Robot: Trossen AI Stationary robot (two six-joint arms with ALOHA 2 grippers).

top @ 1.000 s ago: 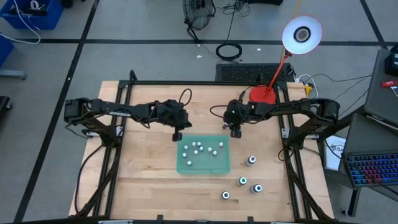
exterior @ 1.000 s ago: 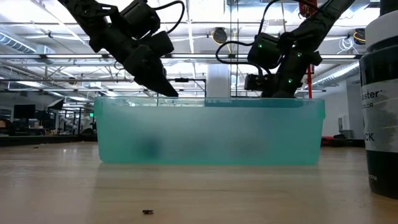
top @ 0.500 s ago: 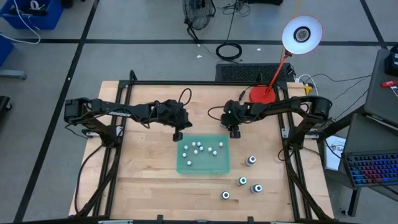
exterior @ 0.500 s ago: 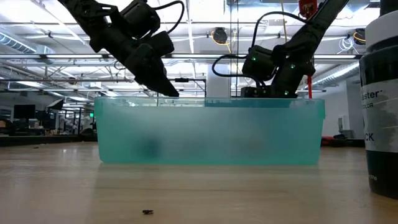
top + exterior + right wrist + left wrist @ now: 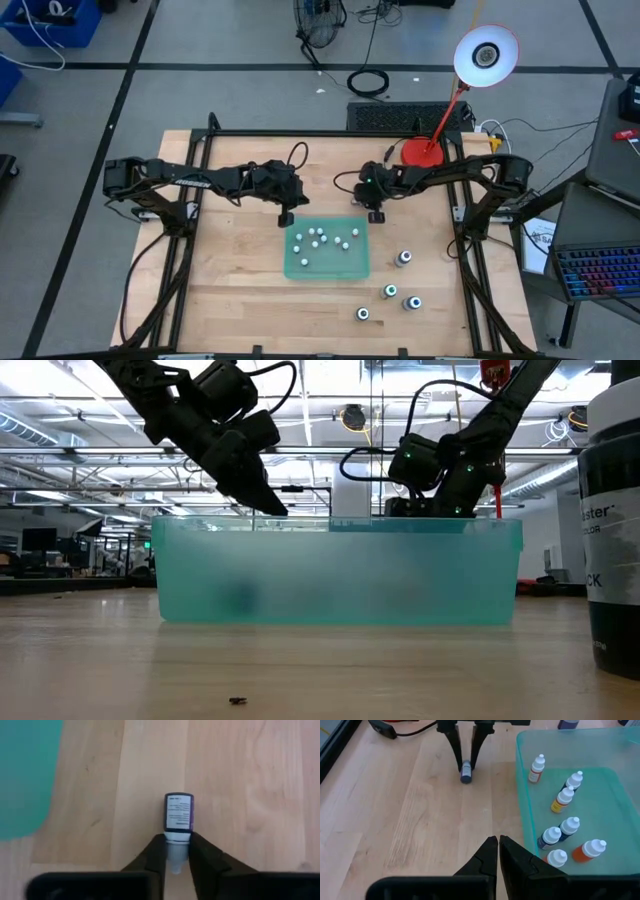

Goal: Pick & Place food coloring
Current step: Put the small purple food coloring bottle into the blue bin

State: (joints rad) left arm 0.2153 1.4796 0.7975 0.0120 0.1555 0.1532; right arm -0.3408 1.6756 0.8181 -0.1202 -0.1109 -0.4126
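Pinching a little bottle (image 5: 178,817) lying flat on the wood, just behind the green tray (image 5: 327,267)

The right gripper (image 5: 175,851) has its fingers clamped on the bottle's white cap end (purple-labelled body pointing away). Left gripper (image 5: 498,851) hangs by the tray's back-left corner, fingers together, holding nothing. About ten bottles (image 5: 563,800) sit inside the tray; four bigger ones (image 5: 390,291) stand on the table beside it.

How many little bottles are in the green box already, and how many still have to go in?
About ten little bottles already lie in the green tray. The right pincer is closed on one purple-labelled bottle lying on the table just outside the tray. Four bigger bottles stand on the table by the tray, not yet picked. The left pincer is shut and empty, near the tray.
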